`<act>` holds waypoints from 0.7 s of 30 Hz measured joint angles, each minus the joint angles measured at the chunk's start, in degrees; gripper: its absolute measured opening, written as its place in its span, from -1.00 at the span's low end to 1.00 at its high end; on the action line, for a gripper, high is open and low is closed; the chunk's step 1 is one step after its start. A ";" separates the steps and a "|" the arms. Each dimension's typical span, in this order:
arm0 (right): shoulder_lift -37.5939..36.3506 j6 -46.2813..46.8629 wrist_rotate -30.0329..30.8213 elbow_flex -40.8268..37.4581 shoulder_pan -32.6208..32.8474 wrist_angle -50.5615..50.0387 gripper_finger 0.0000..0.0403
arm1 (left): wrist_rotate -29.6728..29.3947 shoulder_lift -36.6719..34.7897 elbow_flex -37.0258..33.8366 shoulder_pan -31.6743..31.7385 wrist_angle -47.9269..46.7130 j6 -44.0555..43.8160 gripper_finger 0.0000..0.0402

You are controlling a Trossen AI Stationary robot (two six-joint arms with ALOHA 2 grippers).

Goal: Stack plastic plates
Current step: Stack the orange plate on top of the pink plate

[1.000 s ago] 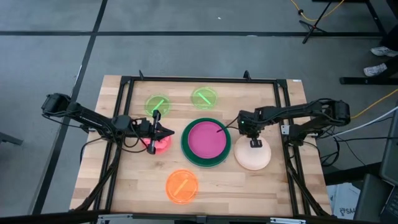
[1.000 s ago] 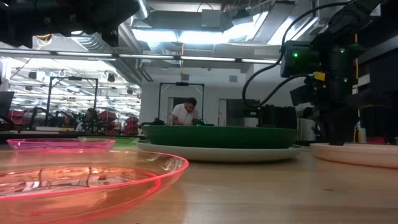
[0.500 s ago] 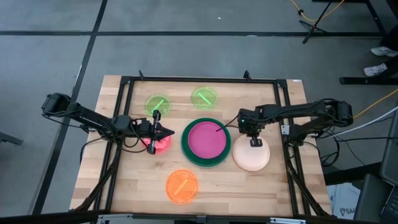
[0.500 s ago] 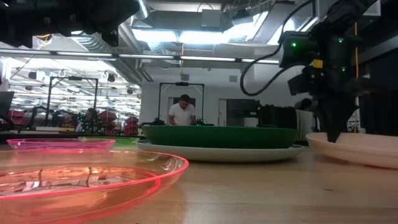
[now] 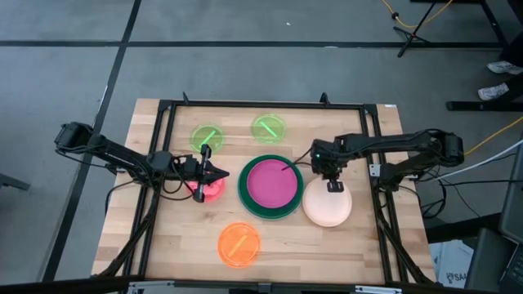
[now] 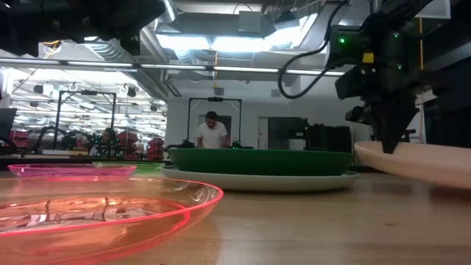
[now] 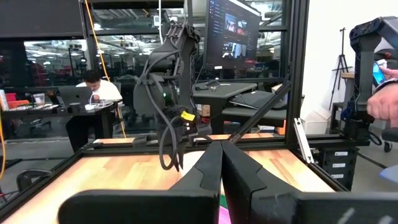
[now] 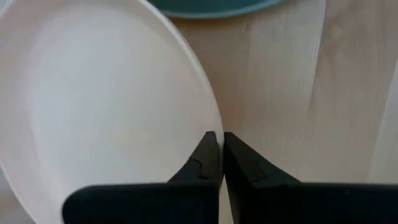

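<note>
While the orange plate [image 6: 88, 213] sits nearest on the counter [image 5: 278, 245], the right gripper [image 5: 331, 181] pinches the rim of the peach plate [image 5: 327, 204], raised and tilted just beside the magenta plate [image 5: 272, 183] nested in the dark green plate [image 6: 257, 160]. Carry it higher, centre it over the magenta one, level it, then lower. Left gripper [image 5: 214, 173], clenched empty, hovers over the red-pink plate [image 5: 208, 191]. Farther off lie two translucent green plates [image 5: 206, 135].
</note>
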 joint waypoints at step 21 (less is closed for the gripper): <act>-0.09 4.46 0.55 8.68 8.15 -1.70 -1.00 | 0.00 -0.02 0.00 -0.02 0.02 0.00 -0.98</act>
